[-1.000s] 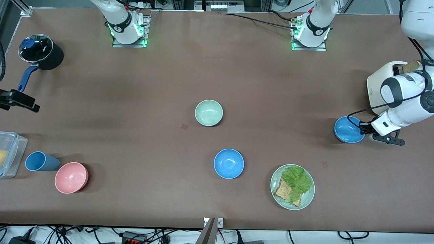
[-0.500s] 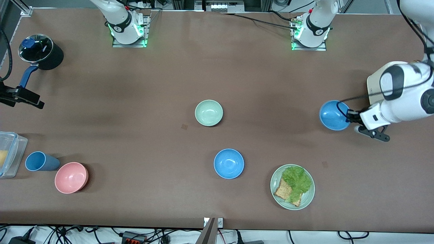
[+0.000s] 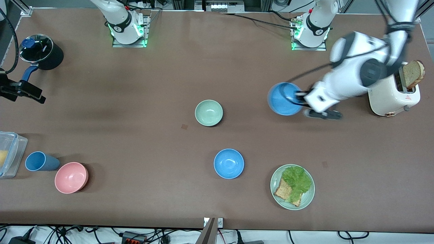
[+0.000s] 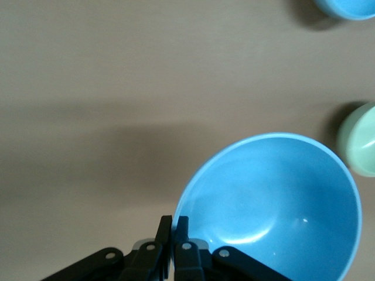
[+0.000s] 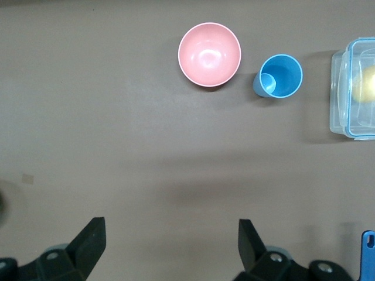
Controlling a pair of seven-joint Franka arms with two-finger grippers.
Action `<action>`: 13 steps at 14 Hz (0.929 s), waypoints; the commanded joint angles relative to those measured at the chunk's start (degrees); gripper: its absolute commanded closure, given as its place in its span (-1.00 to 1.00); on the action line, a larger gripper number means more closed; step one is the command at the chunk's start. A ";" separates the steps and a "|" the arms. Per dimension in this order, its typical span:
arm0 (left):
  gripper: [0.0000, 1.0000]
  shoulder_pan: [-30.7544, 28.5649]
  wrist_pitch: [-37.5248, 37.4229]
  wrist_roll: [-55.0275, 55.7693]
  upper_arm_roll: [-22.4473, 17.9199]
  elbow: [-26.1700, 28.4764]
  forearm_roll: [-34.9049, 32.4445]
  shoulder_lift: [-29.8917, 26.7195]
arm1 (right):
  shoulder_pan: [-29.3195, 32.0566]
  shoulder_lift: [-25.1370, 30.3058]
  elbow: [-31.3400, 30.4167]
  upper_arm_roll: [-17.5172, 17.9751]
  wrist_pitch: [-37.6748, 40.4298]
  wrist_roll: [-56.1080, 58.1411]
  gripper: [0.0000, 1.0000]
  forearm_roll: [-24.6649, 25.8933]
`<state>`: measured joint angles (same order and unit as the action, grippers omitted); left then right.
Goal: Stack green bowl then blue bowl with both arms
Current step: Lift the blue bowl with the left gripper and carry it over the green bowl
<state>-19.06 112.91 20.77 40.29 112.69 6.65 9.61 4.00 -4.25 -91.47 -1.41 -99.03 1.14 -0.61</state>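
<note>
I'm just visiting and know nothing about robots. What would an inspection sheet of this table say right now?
Surface: brown table, a few small marks.
Job's things: green bowl upright mid-table; one blue bowl lifted, a second blue bowl nearer the front camera.
Clutter: pink bowl, blue cup, clear container, lidded pot, plate with lettuce and toast, toaster holding bread.
Hands: left hand shut on the lifted blue bowl's rim, over bare table; right hand open, waiting near the pot's handle.
Cables: black cables along both arms and past the table edges.
Surroundings: metal frame posts and equipment past the back edge.
</note>
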 commanded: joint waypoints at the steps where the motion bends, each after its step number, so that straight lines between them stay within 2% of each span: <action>1: 1.00 -0.80 8.68 12.66 6.18 -0.01 1.00 5.13 | -0.13 1.79 -2.04 0.44 -0.73 0.10 -1.00 0.79; 2: 1.00 0.51 12.47 16.28 7.60 -0.01 1.00 6.89 | -0.13 1.79 -1.96 0.44 -0.73 0.18 -1.00 0.79; 4: 1.00 6.64 19.68 23.40 7.44 -0.27 0.03 9.98 | -0.13 1.79 -1.96 0.44 -0.29 0.18 -1.00 0.88; 6: 1.00 10.96 23.57 28.68 7.00 -0.45 -2.76 13.84 | -0.04 1.70 -1.69 0.44 0.59 0.10 -1.00 0.88; 9: 1.00 15.36 24.73 36.94 6.38 -1.58 -12.42 16.75 | -0.04 1.70 -1.52 0.53 0.86 0.10 -1.00 0.79; 13: 1.00 20.45 24.64 43.38 4.55 -8.87 -22.44 23.51 | -0.04 1.61 -1.25 0.62 0.24 1.06 -1.00 0.70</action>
<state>-2.16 138.18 61.16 46.77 108.86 -10.93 29.03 3.88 -3.99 -91.66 -1.15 -98.37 1.19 -0.51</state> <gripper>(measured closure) 0.952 0.000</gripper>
